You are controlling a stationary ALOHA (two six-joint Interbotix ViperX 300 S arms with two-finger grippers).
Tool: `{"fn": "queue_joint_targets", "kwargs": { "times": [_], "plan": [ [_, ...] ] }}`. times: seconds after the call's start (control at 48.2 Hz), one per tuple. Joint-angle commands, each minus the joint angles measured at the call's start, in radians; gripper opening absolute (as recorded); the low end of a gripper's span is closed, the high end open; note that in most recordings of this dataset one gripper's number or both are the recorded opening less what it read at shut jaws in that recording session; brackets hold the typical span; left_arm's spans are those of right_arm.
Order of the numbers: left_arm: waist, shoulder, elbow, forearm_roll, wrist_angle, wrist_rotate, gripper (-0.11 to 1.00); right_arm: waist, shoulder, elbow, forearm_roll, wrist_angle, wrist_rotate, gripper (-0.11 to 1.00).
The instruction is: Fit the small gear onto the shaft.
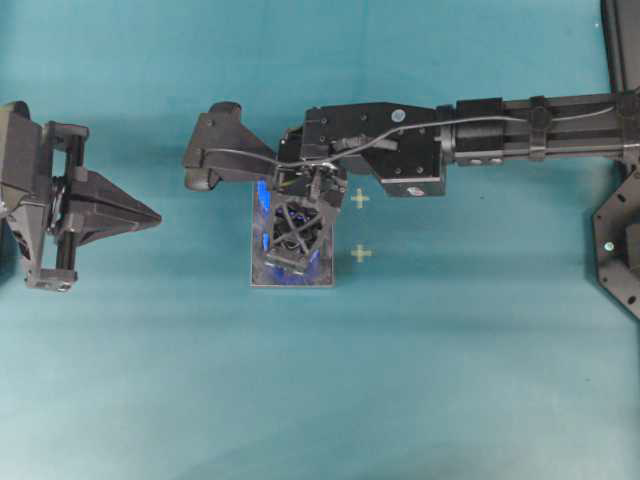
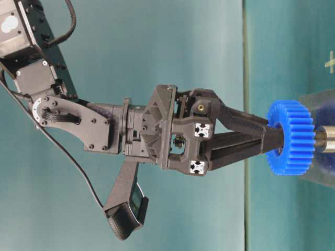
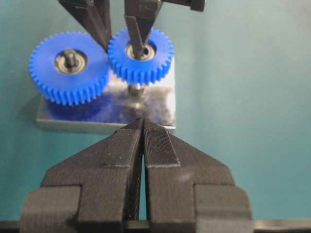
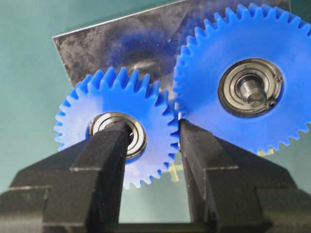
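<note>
The right gripper [image 4: 150, 145] grasps the small bright-blue toothed plastic gear [image 4: 116, 128], 1 finger in its metal-ringed centre hole and 1 on its rim, beside the larger blue gear [image 4: 245, 80]. In the left wrist view it hangs above the thin silver shaft [image 3: 135, 91] on the grey metal plate [image 3: 104, 121]. The left gripper [image 3: 142, 127] is clenched, empty, well apart.

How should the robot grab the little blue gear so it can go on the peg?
Best as the right gripper does now: from above, one finger in the centre hole and one outside the toothed rim, pinching the small gear flat. That probably keeps it level over the shaft, clear of the larger gear.
</note>
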Motion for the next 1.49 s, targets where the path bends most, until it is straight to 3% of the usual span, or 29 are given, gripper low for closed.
{"fn": "queue_joint_targets", "kwargs": {
  "times": [0.0,0.208,0.374,0.519,0.643,0.726,0.934,1.058,1.328,1.473],
  "plan": [
    [0.000,-0.003,-0.014,0.003,-0.009,-0.002,0.00,0.011,-0.018,-0.021,0.005,0.003,0.000,0.35],
    [0.000,-0.003,-0.014,0.003,-0.009,-0.002,0.00,0.008,-0.017,-0.028,0.003,0.002,0.005,0.37],
    [-0.002,-0.005,-0.014,0.003,-0.009,-0.002,0.00,0.009,-0.018,-0.031,-0.008,0.008,0.014,0.77],
    [0.000,-0.008,-0.011,0.003,-0.009,-0.002,0.00,0.011,-0.023,-0.043,-0.026,0.025,0.017,0.76],
    [-0.002,-0.011,-0.009,0.003,-0.009,-0.003,0.00,0.009,-0.026,-0.058,-0.057,0.058,0.015,0.71],
    [0.000,-0.012,-0.006,0.003,-0.009,-0.003,0.00,0.009,-0.026,-0.067,-0.077,0.069,0.012,0.62],
    [-0.002,-0.014,-0.003,0.003,-0.009,-0.003,0.00,0.008,-0.003,-0.080,-0.078,0.063,0.002,0.19],
    [-0.002,-0.014,-0.002,0.003,-0.009,-0.003,0.00,0.008,0.006,-0.081,-0.078,0.061,0.003,0.02],
    [-0.002,-0.026,0.005,0.003,-0.009,-0.003,0.00,0.008,0.011,-0.071,-0.078,0.067,0.009,-0.01],
    [0.000,-0.040,0.008,0.003,-0.009,-0.003,0.00,0.020,0.006,-0.035,-0.046,0.080,0.009,-0.01]
  ]
}}
